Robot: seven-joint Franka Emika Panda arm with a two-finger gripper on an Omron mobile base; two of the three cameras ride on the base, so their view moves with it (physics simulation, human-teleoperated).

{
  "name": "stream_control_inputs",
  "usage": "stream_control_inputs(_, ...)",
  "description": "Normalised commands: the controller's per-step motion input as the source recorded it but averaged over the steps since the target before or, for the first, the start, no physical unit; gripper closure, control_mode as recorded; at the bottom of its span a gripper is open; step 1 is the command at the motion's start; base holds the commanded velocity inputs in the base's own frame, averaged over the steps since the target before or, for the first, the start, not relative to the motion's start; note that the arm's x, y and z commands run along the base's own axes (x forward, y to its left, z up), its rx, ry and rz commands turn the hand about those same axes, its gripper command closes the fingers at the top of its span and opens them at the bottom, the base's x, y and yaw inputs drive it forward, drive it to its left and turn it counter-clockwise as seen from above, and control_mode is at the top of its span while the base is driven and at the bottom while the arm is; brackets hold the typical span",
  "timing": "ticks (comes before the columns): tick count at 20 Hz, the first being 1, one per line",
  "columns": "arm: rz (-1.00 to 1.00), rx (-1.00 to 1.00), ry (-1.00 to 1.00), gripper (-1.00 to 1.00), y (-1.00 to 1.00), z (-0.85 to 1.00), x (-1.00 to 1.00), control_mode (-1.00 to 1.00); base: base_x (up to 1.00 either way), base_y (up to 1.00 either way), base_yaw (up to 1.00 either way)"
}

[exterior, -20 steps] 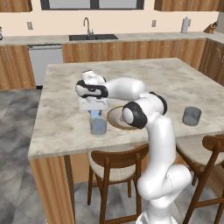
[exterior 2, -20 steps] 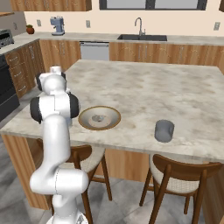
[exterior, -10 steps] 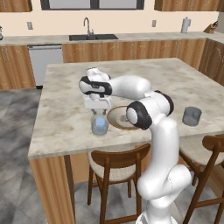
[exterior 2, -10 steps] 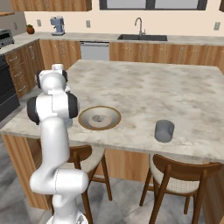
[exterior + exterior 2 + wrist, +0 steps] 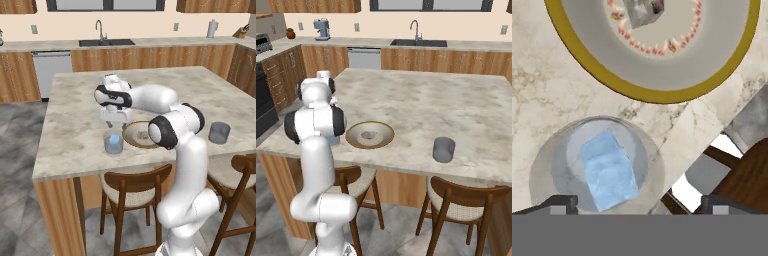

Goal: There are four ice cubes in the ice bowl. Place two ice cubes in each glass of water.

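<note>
Gripper point(image 5: 639, 202) jaws, closed around something a second ago, are now spread wide above the near clear grey-blue tumbler point(image 5: 597, 165), where light-blue translucent ice cubes point(image 5: 609, 172) are seen beside the brown-rimmed shallow bowl point(image 5: 652, 92).

Ice cubes point(image 5: 608, 172) in glass point(image 5: 597, 162) — beside bowl point(image 5: 652, 90)

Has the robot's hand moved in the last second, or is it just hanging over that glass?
Yes. In the left base view the gripper stays above the glass beside the ice bowl, but it has moved up and to the right, and its fingers spread apart.
</note>
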Motion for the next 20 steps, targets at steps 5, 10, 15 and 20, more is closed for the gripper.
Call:
stream_control_inputs(5,0.17,0.0,-0.12,-1.0,-1.0,0.46,-0.93,-1.0,0.0,0.0,0.0)
stream_control_inputs(10,0.25,0.05,-0.14,-1.0,-0.99,-0.15,-0.62,-1.0,0.0,0.0,0.0)
stream_control_inputs(15,0.03,0.12,-0.26,-1.0,-0.75,-0.36,-0.05,-1.0,0.0,0.0,0.0)
stream_control_inputs(20,0.0,0.14,-0.17,-1.0,-0.17,-0.42,0.56,-1.0,0.0,0.0,0.0)
